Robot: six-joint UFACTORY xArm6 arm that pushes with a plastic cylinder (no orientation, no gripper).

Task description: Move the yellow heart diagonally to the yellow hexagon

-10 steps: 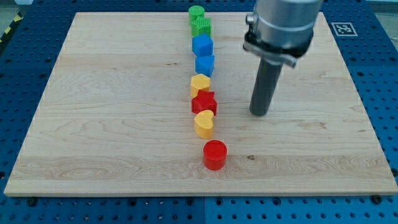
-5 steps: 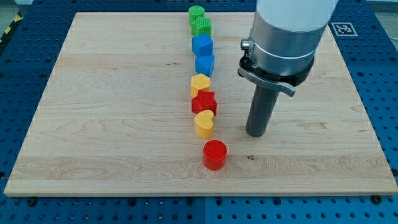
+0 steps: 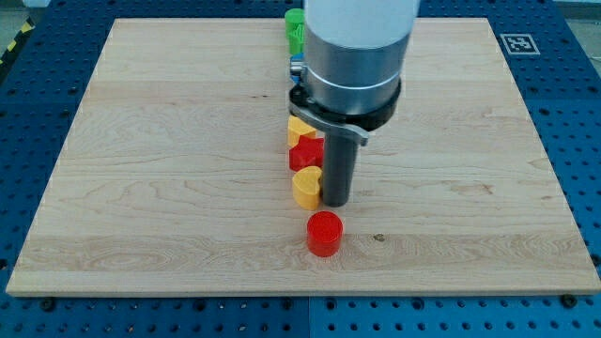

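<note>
The yellow heart (image 3: 305, 188) lies on the wooden board (image 3: 169, 169) in a column of blocks running down the middle. My tip (image 3: 336, 203) stands right against the heart's right side, touching or nearly so. Above the heart is a red star (image 3: 304, 154), then the yellow hexagon (image 3: 297, 128), partly hidden by the arm. A red cylinder (image 3: 325, 233) lies just below and left of my tip.
A green block (image 3: 295, 26) shows at the view's top of the column, and a sliver of a blue block (image 3: 295, 66) below it; the arm's body hides the rest of these. The board's edges drop to a blue perforated table.
My tip has moved left and toward the view's bottom, from open board right of the column to the yellow heart's right side. The arm now covers the blue and green blocks. No block has visibly moved.
</note>
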